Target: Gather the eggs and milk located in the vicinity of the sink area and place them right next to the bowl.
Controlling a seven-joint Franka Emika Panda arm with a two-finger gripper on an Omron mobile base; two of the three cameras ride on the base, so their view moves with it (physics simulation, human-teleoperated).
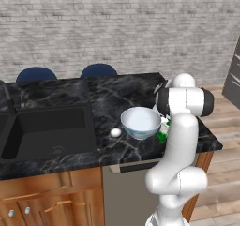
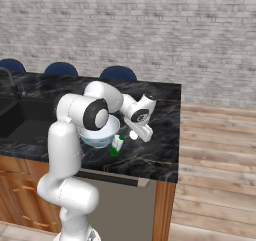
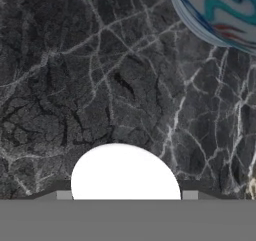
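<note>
Three blue chairs [image 2: 118, 73] behind black marble counter [image 2: 160, 110], brick wall [image 1: 117, 28]

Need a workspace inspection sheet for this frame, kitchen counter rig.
Surface: black marble counter, sink at its left end.
Job's things: bowl upright; one egg on the counter beside it, sink side; milk carton at the bowl's other side; second egg between the fingertips.
Clutter: nothing seen.
Grippers: gripper low over the counter, tips flanking the second egg; grip unconfirmed.
Cables: nothing seen.
Surroundings: brick wall, blue chairs, wood floor.
</note>
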